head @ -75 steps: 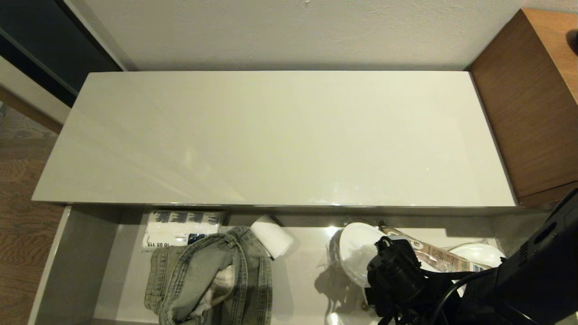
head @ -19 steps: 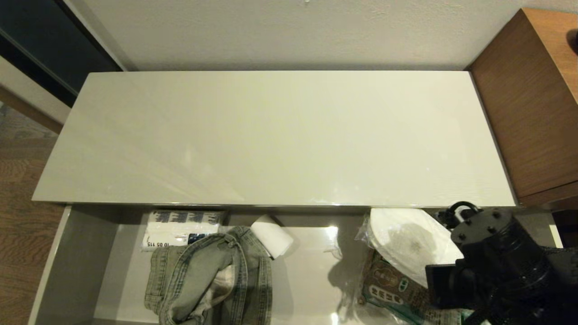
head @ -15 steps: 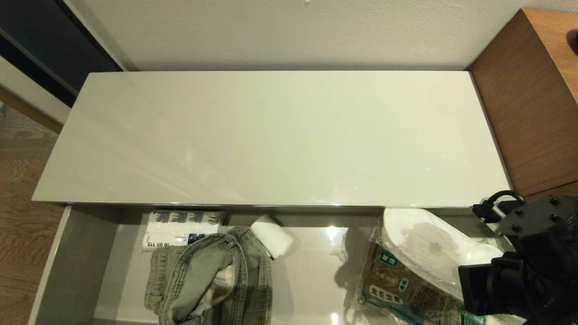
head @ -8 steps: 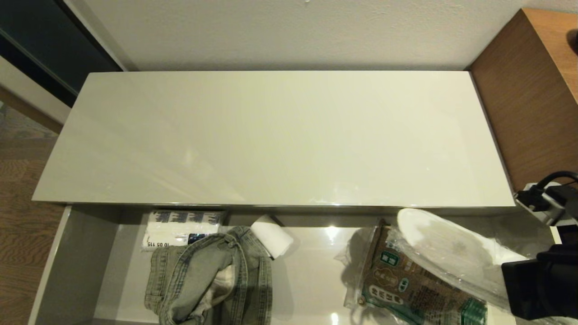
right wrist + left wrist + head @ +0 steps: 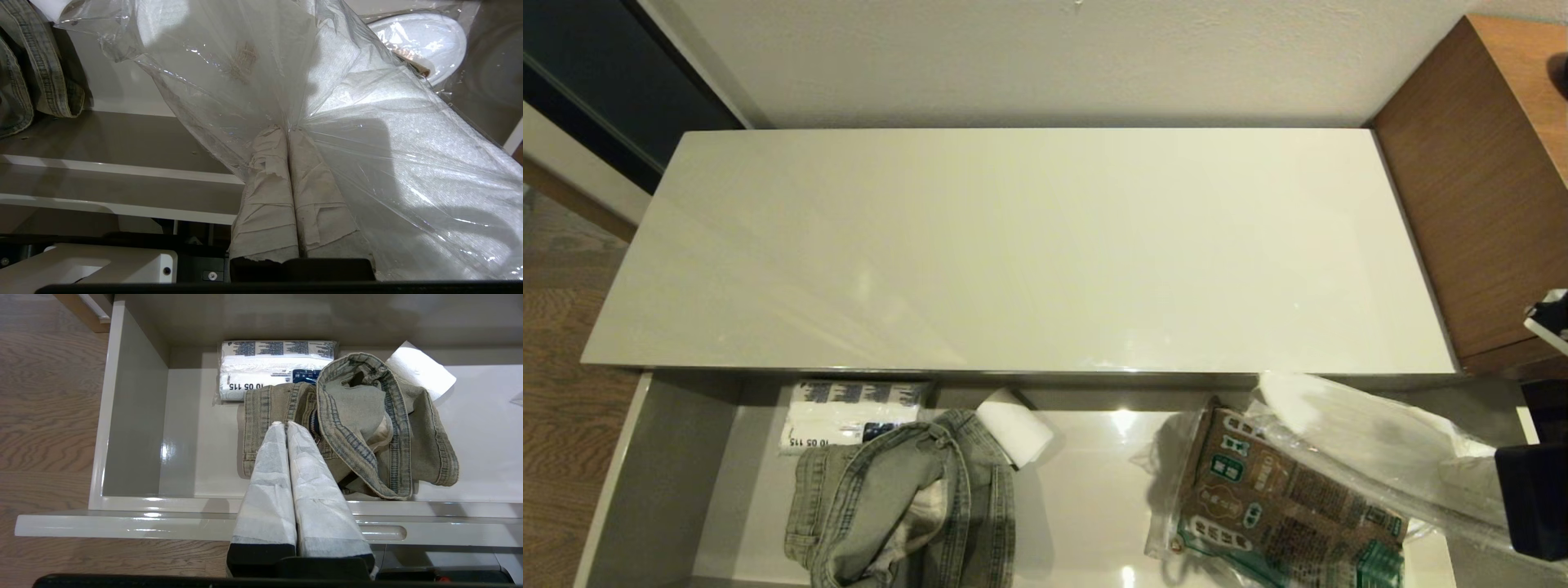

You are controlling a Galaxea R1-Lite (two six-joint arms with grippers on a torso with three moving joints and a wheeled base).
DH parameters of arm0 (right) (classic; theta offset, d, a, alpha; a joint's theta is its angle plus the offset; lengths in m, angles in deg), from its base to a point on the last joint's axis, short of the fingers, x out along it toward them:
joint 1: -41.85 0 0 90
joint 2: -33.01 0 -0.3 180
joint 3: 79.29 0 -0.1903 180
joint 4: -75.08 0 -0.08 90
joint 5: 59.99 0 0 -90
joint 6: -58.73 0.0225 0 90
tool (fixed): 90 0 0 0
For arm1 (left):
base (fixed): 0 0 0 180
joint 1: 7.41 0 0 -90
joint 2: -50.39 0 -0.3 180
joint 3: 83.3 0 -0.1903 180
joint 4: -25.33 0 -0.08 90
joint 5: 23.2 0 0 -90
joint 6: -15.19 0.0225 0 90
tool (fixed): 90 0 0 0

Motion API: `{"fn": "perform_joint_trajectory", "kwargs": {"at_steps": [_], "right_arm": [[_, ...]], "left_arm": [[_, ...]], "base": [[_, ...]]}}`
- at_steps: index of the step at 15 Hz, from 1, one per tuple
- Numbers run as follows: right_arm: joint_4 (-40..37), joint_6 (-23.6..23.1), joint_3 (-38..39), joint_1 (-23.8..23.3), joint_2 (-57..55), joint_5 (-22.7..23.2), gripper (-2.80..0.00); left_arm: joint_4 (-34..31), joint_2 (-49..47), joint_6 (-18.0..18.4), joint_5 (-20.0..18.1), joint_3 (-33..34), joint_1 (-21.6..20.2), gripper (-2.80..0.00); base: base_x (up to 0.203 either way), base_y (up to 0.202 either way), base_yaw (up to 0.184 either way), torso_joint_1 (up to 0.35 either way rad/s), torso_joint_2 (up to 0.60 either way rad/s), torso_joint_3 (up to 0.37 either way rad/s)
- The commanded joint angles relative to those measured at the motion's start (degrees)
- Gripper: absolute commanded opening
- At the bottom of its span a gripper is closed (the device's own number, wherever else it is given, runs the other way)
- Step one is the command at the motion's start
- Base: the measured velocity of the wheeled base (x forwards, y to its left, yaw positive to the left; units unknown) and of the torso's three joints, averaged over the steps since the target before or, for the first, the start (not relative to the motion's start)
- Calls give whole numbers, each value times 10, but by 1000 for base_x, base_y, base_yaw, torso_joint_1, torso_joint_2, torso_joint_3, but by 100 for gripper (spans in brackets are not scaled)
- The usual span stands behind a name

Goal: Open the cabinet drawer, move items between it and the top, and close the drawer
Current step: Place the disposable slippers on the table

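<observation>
— How's the light where I'm working?

— Warm and indoor, from overhead. The top is bright and glossy, with soft streaks of sheen on its left half and small glints along its front edge.

— And in the cabinet drawer?

— Dimmer under the slab's overhang; hotspots shine on its floor, and the denim garment casts a soft shadow.

— My right wrist view?

— The clear plastic wrap glares and veils the slippers. My left wrist view is crisp.

White wall; wood floor
</observation>
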Motion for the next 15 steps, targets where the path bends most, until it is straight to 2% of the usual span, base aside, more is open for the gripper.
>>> {"fn": "perform_joint_trajectory", "kwargs": {"at_steps": [1, 5, 9, 11, 15], "right_arm": [[-10, 2, -13, 0, 6, -2, -280], [-42, 1, -36, 0, 19, -5, -280], [-26, 4, -38, -13, 15, -8, -280], [19, 6, -41, -48, 2, -7, -280], [165, -2, -78, -151, -49, -15, -280]], "left_arm": [[0, -1, 0, 0, 0, 0, -280], [0, -1, 0, 0, 0, 0, -280], [0, -1, 0, 0, 0, 0, -280], [0, -1, 0, 0, 0, 0, -280], [0, -1, 0, 0, 0, 0, -280]], "base": [[0, 0, 0, 0, 0, 0], [0, 0, 0, 0, 0, 0], [0, 0, 0, 0, 0, 0], [0, 0, 0, 0, 0, 0], [0, 0, 0, 0, 0, 0]]}}
